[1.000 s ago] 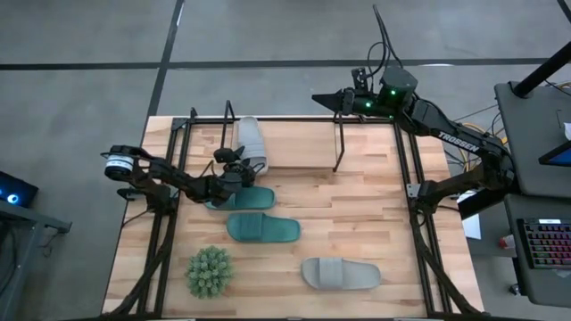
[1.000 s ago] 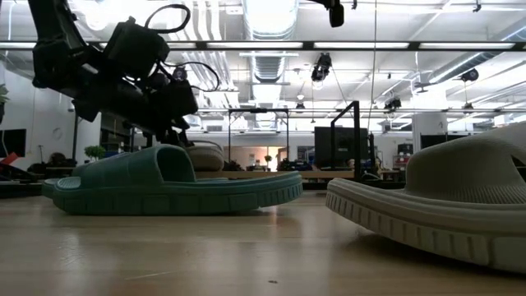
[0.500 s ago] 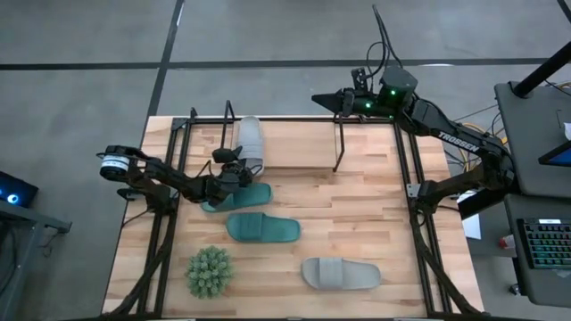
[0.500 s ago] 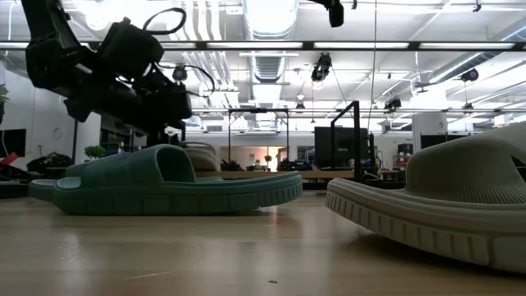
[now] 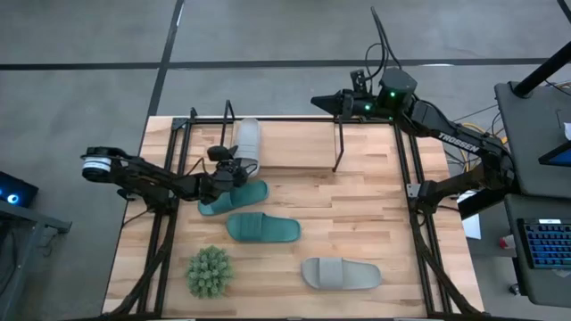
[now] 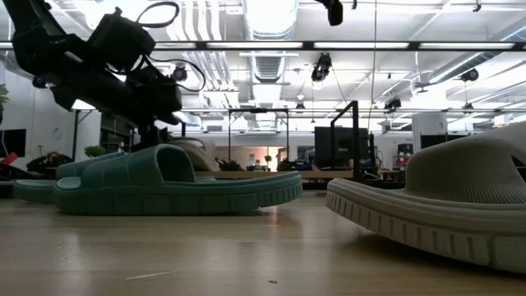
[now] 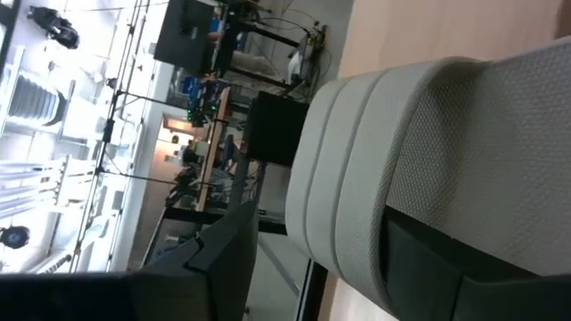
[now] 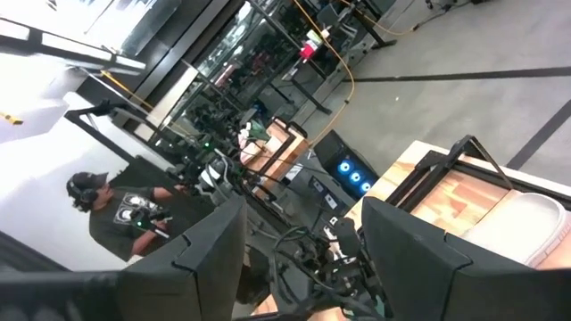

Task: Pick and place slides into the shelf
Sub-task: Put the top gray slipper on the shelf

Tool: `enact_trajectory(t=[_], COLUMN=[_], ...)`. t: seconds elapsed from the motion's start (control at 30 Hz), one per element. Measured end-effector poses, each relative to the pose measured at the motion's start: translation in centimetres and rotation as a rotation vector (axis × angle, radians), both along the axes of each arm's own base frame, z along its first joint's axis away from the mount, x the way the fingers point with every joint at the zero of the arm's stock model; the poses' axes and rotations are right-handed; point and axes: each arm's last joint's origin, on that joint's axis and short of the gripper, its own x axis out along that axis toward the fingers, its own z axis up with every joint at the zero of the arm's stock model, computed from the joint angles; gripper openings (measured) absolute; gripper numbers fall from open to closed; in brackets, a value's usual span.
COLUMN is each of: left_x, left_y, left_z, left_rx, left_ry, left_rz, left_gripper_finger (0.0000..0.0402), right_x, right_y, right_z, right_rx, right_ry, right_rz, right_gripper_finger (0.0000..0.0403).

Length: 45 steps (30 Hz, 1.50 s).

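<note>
A light grey slide (image 5: 247,141) lies lengthwise on the wood board of the black wire shelf (image 5: 299,150) at its left end. My left gripper (image 5: 230,168) is at this slide's near end and part open; the slide fills the left wrist view (image 7: 419,152). One teal slide (image 5: 234,198) lies slanted on the table just under my left wrist. The second teal slide (image 5: 263,229) and the second grey slide (image 5: 339,273) lie flat nearer the front. My right gripper (image 5: 319,98) waits open above the shelf's far right end. My left gripper has the grey slide's ribbed strap (image 7: 343,205) between its two fingers. One finger (image 7: 437,267) lies inside, over the footbed under the strap, and the other (image 7: 227,259) is outside the strap. The fingers come level from the slide's near end. The slide rests on the shelf board.
A spiky green plant (image 5: 210,272) stands at the table's near left. Black frame rails (image 5: 165,223) run along both table sides. The shelf's upright loop (image 5: 339,143) stands mid-table at the back. A person (image 8: 116,214) sits in the room beyond the table.
My left arm has drawn back toward the table's left edge. The teal slide under its wrist has slid left and turned, its left end swinging toward the near edge. The grey slide's near end has shifted a little left; its far end has stayed.
</note>
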Motion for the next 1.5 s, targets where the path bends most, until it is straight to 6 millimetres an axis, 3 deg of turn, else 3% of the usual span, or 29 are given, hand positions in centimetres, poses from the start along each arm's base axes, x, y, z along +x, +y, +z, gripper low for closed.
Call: enact_trajectory(t=[0.7,1.1,1.3,1.5], left_x=[0.2,0.2,0.3,0.1], left_y=[-0.1,-0.2,-0.3,-0.4], left_z=[-0.1,0.0,0.0,-0.6], left_rx=[-0.098,-0.135,-0.192,-0.239], left_ry=[-0.117,-0.169,-0.231,-0.152], left_rz=[-0.065,-0.08,-0.106,-0.158], left_gripper_finger=[0.0199,0.0199,0.0199,0.0199], right_x=[0.4,1.4,1.6,1.6], right_y=[0.8,2.1,2.1,2.1], right_z=[-0.2,-3.5,-5.2,-6.0], right_rx=[-0.037,-0.222,-0.223,-0.213], right_ry=[0.013,0.167,0.215,0.239], right_rz=[0.031,0.039,0.029,0.019], right_gripper_finger=[0.0215,0.0215,0.0215,0.0215])
